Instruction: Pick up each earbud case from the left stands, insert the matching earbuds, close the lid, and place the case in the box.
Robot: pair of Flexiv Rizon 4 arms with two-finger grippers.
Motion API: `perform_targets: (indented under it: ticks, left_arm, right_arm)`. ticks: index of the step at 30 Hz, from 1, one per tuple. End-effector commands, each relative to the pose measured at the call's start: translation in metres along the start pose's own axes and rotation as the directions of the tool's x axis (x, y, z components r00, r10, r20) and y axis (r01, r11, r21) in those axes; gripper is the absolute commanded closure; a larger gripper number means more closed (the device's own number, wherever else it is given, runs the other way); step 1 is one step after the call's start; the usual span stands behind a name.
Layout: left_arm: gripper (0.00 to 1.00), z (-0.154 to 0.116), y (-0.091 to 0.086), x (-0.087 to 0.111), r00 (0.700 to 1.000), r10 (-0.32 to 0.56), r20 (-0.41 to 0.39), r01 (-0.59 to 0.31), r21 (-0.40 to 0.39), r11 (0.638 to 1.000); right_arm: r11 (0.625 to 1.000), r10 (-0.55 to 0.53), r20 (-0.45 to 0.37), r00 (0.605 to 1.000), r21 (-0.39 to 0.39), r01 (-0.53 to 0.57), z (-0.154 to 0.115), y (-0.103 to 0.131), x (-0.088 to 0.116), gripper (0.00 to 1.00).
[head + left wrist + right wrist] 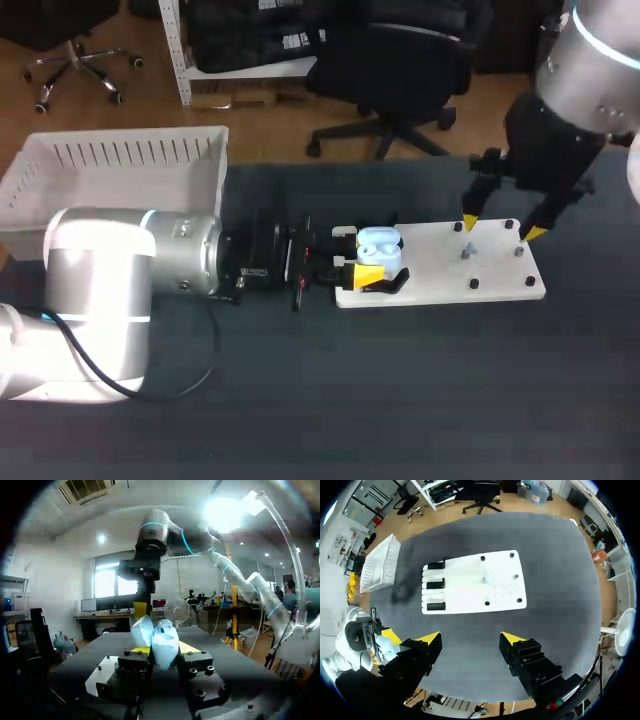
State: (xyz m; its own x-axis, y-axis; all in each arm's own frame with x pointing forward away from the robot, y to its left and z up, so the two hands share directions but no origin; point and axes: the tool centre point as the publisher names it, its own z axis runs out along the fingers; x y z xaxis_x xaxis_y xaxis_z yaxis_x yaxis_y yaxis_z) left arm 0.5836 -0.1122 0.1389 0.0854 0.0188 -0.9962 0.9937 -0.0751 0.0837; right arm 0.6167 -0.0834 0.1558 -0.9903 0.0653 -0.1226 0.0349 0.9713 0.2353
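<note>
The left claw (370,268) (164,649) pinched a pale blue earbud case (378,247) (162,637) between its two yellow-tipped fingers, one on each side, and the case's lid stood open. In the left wrist view the case sat upright between the fingers with its lid leaning left, over the left finger. In the head view the case and the claw showed over the left end of a white board (445,265) (475,582); whether the case touched the board could not be told. The left arm (130,290) lay level, coming in from the counter's left edge. The right claw (500,228) (472,640) was spread wide and held nothing, hanging above the right end of the board, apart from it. The board lay flat on the dark counter (400,400) (555,555), right of its middle. Along the board's left end were three black stands (435,585), and small dark pegs (474,283) (511,555) stood on its right half. A white box (120,165) (380,562) with slotted walls sat at the counter's far left corner, well apart from the case.
</note>
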Motion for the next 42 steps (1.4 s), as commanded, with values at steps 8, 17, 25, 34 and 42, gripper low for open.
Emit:
perform_targets:
  ticks: [8, 17, 25, 34, 42]
  left_arm:
    - [1.0, 0.001, -0.002, 0.001, 1.0, 0.005, 0.002, -0.005, -0.011, 1.0]
    - [1.0, 0.001, -0.002, 0.001, 1.0, 0.005, 0.002, -0.005, -0.011, 1.0]
    - [1.0, 0.001, -0.002, 0.001, 1.0, 0.005, 0.002, -0.005, -0.011, 1.0]
    - [1.0, 0.001, -0.002, 0.001, 1.0, 0.005, 0.002, -0.005, -0.011, 1.0]
    - [1.0, 0.001, -0.002, 0.001, 1.0, 0.005, 0.002, -0.005, -0.011, 1.0]
  right_arm:
    - [0.995, -0.081, 0.012, 0.997, 0.066, 0.08, 0.061, -0.011, -0.026, 0.32]
    - [0.995, -0.089, 0.047, 0.995, 0.05, 0.086, 0.088, -0.022, -0.047, 0.43]
    - [0.996, -0.076, 0.053, 0.996, 0.057, 0.073, 0.114, -0.024, -0.071, 0.51]
    - [0.998, -0.041, 0.051, 0.998, 0.056, 0.038, 0.126, -0.027, -0.084, 0.53]
    - [0.998, -0.023, 0.041, 0.999, 0.053, 0.021, 0.126, -0.031, -0.078, 0.56]
